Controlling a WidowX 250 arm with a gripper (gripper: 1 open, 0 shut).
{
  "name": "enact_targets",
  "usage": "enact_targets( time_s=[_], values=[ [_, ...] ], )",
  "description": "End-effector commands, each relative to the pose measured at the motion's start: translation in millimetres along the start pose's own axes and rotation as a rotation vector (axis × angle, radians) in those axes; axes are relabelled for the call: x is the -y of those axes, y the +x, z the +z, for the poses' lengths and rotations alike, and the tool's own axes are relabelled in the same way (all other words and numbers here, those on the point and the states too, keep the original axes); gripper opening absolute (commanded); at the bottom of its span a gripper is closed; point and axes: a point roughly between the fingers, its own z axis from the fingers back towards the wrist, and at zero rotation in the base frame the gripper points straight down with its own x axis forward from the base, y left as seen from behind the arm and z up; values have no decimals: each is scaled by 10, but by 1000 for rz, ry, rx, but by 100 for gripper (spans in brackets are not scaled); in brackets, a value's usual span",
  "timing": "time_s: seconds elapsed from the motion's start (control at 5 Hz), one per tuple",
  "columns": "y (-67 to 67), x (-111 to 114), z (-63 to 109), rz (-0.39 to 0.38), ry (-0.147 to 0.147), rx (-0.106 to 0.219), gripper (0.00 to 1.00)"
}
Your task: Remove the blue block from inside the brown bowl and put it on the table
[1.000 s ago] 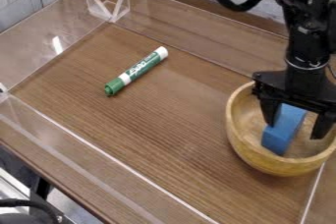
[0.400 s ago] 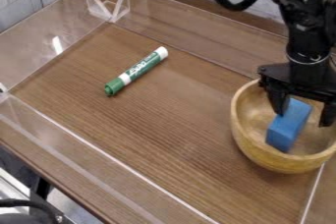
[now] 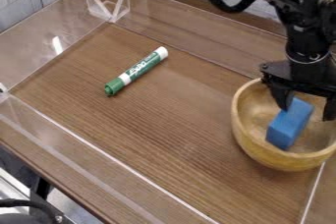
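Camera view: the black gripper (image 3: 304, 98) hangs over the brown bowl (image 3: 260, 145) with its jaws spread wide and grasping nothing. The blue block (image 3: 290, 126) lies inside the bowl, directly beneath the fingertips and resting toward the bowl's near side, not yet lifted.

The risks, as a judgement: the block sits tilted, so jaws closing on its slanted faces could squeeze it out sideways or pin it against the wall. A finger coming down on the thick rim could tip or push the bowl toward the clear wall close beside the hand. A weak pinch could drop the block back into the bowl before it reaches the table (image 3: 197, 120).

Well to the gripper's left lies a green-and-white marker (image 3: 137, 70); its barrel carries printing, too small to read. No other writing is visible.
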Motion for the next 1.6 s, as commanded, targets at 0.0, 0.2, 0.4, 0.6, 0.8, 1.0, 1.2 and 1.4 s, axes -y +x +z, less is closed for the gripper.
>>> enact_targets(
  time_s=[0.0, 0.2, 0.4, 0.6, 0.8, 1.0, 1.2, 1.4],
  values=[
    [-466, -247, -494, 27, 72, -174, 100],
    [-494, -277, -553, 29, 71, -178, 100],
    [-523, -315, -610, 32, 69, -183, 100],
    [-551, -368, -468, 15, 67, -177, 0],
    [-548, -345, -349, 19, 67, -185, 0],
    [-557, -333, -247, 21, 67, -193, 0],
    [-570, -330, -170, 21, 71, -207, 0],
    [-589, -333, -114, 19, 80, -223, 0]
  ],
)
